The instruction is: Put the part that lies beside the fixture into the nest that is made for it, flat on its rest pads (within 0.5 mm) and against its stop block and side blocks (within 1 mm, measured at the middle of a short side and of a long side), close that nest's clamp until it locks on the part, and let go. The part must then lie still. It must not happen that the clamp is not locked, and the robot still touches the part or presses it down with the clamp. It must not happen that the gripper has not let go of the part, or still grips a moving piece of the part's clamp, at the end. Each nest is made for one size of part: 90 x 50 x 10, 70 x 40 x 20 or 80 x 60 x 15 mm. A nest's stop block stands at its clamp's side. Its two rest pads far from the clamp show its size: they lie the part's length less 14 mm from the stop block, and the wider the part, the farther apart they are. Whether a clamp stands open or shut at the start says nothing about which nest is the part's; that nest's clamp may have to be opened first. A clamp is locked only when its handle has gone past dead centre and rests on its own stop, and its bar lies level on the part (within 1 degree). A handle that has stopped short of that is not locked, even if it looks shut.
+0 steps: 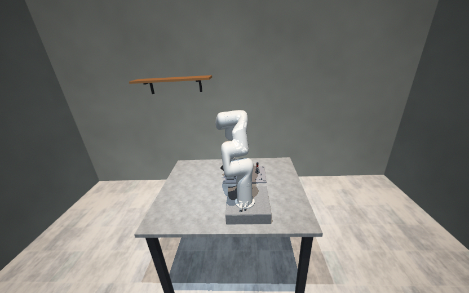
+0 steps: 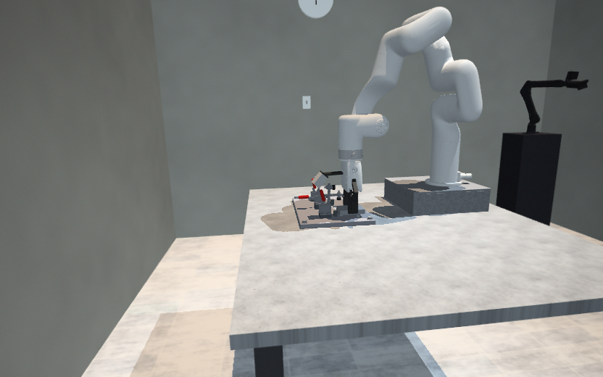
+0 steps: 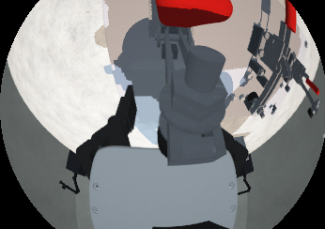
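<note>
My gripper (image 2: 351,205) is down on the near end of the grey fixture plate (image 2: 332,216), fingers pointing straight down. In the wrist view its two black fingers are shut on a pale grey part (image 3: 143,126), which sits low over the plate. The part is mostly hidden by a dark grey clamp (image 3: 190,107) that stands up between the fingers and the camera. That clamp's red handle (image 3: 193,4) lies beyond it. In the exterior view a clamp bar (image 2: 327,176) stands raised and tilted just left of the gripper. I cannot tell whether the part touches the pads or blocks.
Two more clamps with red handles (image 2: 303,196) (image 3: 291,15) stand farther along the plate. The arm's grey base block (image 2: 436,194) is right of the fixture. In the top view the arm (image 1: 236,156) hides most of the fixture (image 1: 260,174). A black pedestal (image 2: 526,175) stands off the table.
</note>
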### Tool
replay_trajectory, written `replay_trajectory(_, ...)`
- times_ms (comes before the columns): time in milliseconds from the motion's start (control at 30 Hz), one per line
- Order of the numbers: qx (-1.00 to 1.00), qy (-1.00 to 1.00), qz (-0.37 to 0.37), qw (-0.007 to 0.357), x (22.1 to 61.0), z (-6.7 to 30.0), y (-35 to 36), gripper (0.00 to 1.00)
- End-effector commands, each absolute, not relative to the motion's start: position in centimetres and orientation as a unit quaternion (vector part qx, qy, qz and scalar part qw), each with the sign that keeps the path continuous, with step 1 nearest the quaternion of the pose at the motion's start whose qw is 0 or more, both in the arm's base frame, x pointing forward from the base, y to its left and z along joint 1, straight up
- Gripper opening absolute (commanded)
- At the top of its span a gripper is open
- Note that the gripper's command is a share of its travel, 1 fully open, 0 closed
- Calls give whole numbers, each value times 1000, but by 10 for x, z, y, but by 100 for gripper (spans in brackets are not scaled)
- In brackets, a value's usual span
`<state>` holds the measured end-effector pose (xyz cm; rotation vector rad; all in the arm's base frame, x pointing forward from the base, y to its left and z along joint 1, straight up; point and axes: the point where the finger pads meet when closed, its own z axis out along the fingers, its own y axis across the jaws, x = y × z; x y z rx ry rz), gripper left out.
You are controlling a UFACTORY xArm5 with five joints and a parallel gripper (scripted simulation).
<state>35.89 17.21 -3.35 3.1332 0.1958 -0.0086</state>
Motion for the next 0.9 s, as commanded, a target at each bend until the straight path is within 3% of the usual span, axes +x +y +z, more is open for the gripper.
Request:
replay_trajectory(0, 998, 62, -1, 0, 360, -33, 173, 0)
replay_trajectory(867, 998, 62, -1, 0, 362, -38, 171, 0)
